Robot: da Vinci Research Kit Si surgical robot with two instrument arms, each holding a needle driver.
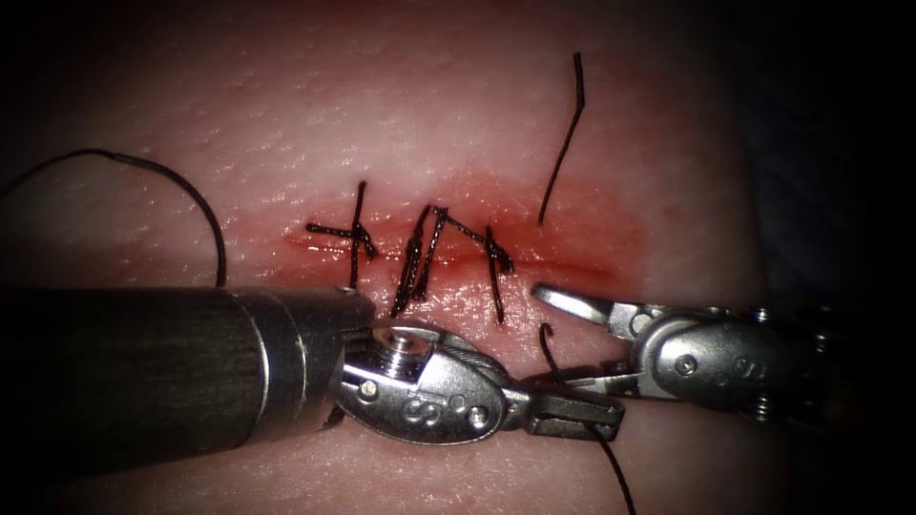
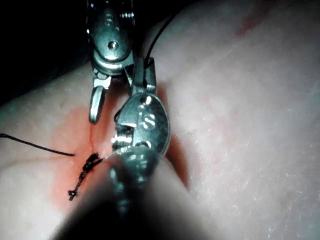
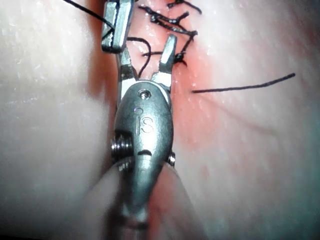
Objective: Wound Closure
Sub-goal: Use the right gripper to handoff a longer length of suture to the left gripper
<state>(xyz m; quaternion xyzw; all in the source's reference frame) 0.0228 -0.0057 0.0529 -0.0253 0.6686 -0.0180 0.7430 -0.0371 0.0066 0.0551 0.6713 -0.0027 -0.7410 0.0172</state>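
Clamping shut on the thread point(image 1: 615, 472) close to the near edge of the tissue point(image 1: 429, 114), left tool point(image 1: 582, 417) lying almost flat across the near-left of the tissue, its thick dark shaft and wrist blocking the skin behind. Trailing from under those closed jaws toward the near edge, one dark run of thread; curling up just behind them, a short hook of the same thread.

Just beyond and to the right, right tool point(image 1: 539, 334) spread wide and gripping nothing, upper jaw aimed at the right end of the cut point(image 1: 572, 265), lower jaw partly hidden behind the left tool's tip.

Farther back, running left to right across the middle of the tissue, the cut itself, crossed by three dark stitches point(image 1: 425, 253) and ringed by red fluid point(image 1: 611, 229). Beyond its right end, a loose thread end point(image 1: 563, 143) rising toward the far edge. Toward the left edge, a long arc of thread point(image 1: 181, 186) dropping behind the left shaft.

Seen from the right wrist view and not from above: thread looping through the gap of the open right tool point(image 3: 147, 55), touching neither jaw clearly, with the left tool point(image 3: 116, 25) pinched on the strand just ahead. Seen from the left wrist view: left tool point(image 2: 142, 75) closed, with one jaw of the right tool point(image 2: 96, 105) hanging beside it over the reddened cut.
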